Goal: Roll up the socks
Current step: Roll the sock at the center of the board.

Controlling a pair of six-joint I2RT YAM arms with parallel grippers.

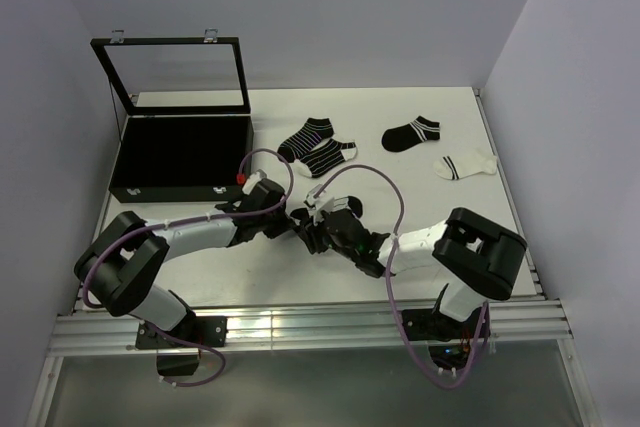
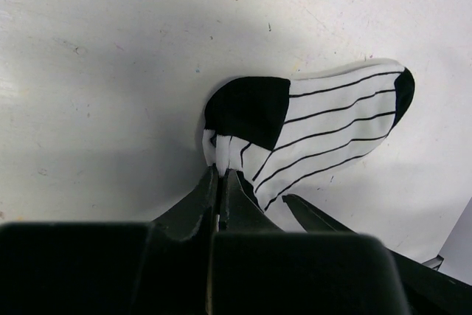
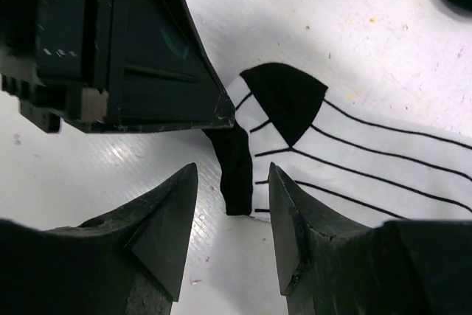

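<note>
White table (image 1: 380, 107): black case (image 1: 180, 159) left; four socks (image 1: 411, 133) beyond pinched sock (image 2: 324, 130).

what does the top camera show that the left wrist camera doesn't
Only the top view: the black case with its lid up, and four flat socks at the far side. Only the left wrist view: the left gripper shut on the cuff of the white striped sock, and that sock's black heel patch. Both: the white table, and the right gripper close beside the left.
</note>
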